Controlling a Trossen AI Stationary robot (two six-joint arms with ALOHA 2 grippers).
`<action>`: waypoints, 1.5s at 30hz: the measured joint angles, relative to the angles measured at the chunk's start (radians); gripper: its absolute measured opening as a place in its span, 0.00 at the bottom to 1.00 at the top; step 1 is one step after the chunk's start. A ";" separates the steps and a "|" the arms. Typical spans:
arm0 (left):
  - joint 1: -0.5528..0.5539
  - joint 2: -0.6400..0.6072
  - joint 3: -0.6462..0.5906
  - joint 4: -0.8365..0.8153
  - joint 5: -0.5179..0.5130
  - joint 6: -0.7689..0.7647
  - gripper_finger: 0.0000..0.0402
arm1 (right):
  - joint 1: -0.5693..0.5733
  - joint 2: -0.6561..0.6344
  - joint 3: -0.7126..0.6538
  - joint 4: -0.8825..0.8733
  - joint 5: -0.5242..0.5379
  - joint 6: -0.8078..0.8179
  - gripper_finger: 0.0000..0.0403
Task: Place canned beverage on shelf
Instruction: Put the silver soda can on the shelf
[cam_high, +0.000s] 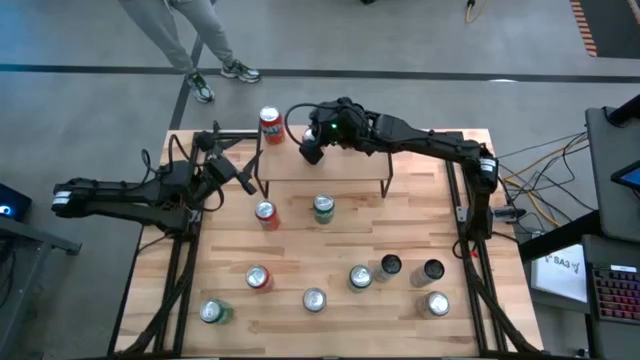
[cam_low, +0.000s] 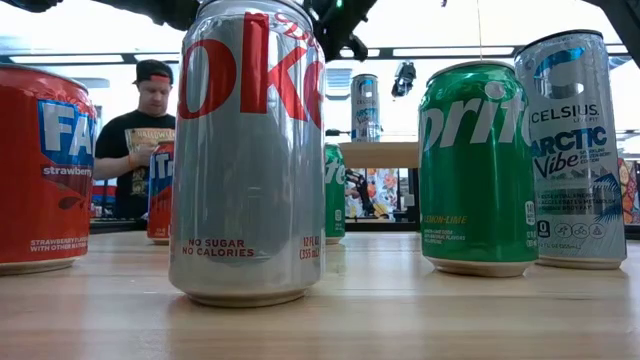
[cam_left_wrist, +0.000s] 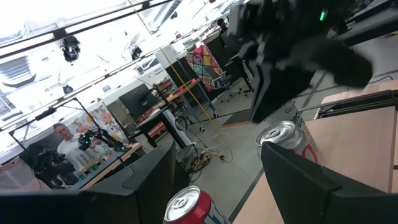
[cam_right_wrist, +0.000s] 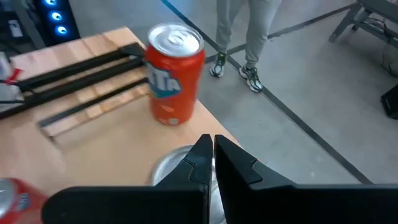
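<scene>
Right gripper (cam_high: 309, 152), fingers closed and empty, hovered above silver-topped can (cam_right_wrist: 171, 167) on raised light-wood shelf (cam_high: 340, 165); should open before descending. Left gripper (cam_high: 236, 172) half-open, empty.

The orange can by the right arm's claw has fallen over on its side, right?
No. The orange can stands upright with its silver top facing up, not on its side. It is by the right gripper, as the right wrist view shows.
</scene>
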 joint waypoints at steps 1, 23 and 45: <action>0.000 0.000 0.000 0.000 0.000 0.000 0.56 | 0.006 -0.001 0.017 -0.020 -0.003 0.009 0.02; 0.000 0.000 0.000 0.001 0.029 -0.008 0.56 | 0.076 0.078 0.080 -0.365 -0.083 0.190 0.02; 0.000 0.000 0.000 0.000 0.031 -0.027 0.56 | 0.103 0.050 0.082 -0.301 0.011 0.093 0.02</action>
